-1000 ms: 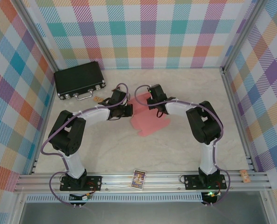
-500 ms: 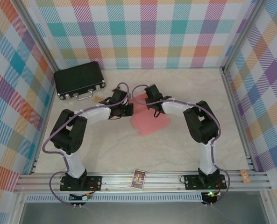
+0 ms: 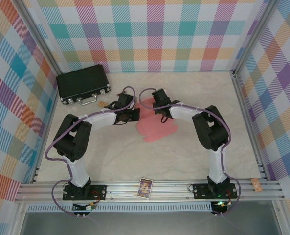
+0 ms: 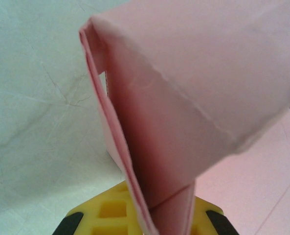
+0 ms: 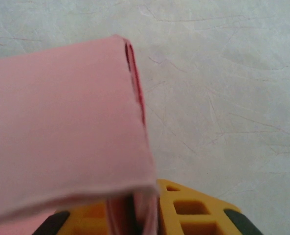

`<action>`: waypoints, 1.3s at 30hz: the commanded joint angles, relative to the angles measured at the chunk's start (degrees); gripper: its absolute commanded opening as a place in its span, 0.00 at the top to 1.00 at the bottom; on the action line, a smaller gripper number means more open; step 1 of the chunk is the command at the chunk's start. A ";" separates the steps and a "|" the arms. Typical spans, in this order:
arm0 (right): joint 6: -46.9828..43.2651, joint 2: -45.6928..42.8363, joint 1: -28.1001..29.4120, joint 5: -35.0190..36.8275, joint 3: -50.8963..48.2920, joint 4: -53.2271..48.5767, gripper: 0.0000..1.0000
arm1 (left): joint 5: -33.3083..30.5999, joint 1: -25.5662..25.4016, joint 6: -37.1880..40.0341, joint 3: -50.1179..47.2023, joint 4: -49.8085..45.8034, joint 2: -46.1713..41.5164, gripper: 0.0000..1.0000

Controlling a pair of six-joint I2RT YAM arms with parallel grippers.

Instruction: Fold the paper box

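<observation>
Paper box sits mid-table, partly flat on the pale marbled table, with its far-left flaps lifted up between the two arms. Left gripper is clamped tight on a folded pink flap. Right gripper is narrow with pink card between the fingers, but I can't tell if it's actually pinching. Black latched case is far left.

The left arm and right arm bend inward and meet over a pink paper box mid-table, barring passage through the centre. A black case takes up the far left corner. Open tabletop lies between the arms' bases and along the far right, hemmed by checked walls.
</observation>
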 commanded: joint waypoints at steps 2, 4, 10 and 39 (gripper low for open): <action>0.93 -0.35 0.52 -4.28 -2.50 -2.91 0.77 | 1.48 -0.64 0.67 0.71 -1.74 1.10 1.00; 0.81 -1.20 0.56 -4.37 -3.10 -3.34 0.73 | 0.95 -0.64 0.81 0.58 -2.08 0.91 1.00; 0.59 -3.54 0.56 -4.79 -4.80 -3.85 0.61 | 0.29 -0.64 1.11 0.26 -2.42 0.69 1.00; 6.46 -30.47 -8.50 -24.91 -25.92 -1.17 0.28 | -1.08 -0.64 -5.45 -0.67 -1.13 -0.83 1.00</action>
